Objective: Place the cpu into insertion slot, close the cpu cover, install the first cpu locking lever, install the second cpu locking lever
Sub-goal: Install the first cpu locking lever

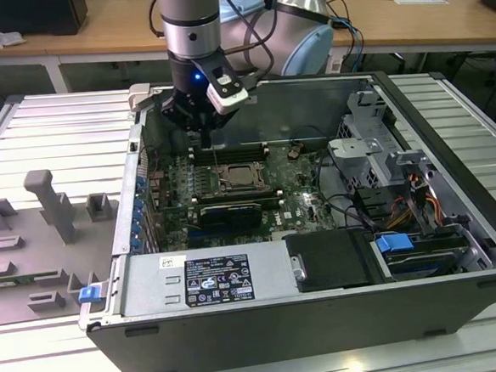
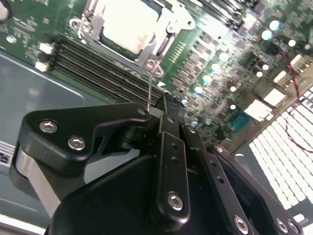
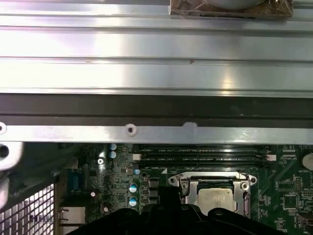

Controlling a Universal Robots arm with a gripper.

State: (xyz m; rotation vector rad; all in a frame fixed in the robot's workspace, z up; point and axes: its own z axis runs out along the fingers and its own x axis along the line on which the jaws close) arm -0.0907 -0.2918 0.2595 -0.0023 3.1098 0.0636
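In the open computer case, the insertion slot [image 1: 241, 177] sits mid-board on the green circuit board. The cpu [image 2: 127, 27] lies in it, its pale metal top also showing in the first wrist view [image 3: 217, 198]. The silvery cpu cover [image 2: 168, 29] is folded flat around the chip. A thin wire locking lever [image 2: 150, 88] rises from the socket's corner up to my gripper [image 2: 154, 115]. The black fingers are shut on the lever's tip. In the exterior view my gripper [image 1: 205, 138] hangs just behind the socket, toward the view's left.
Long memory slots [image 2: 98, 63] run beside the socket, under my gripper. A black card [image 1: 230, 213] lies in front of the socket. The power supply [image 1: 208, 278], a drive cage [image 1: 373, 152] with cables and the case's back wall [image 3: 156, 103] ring the board.
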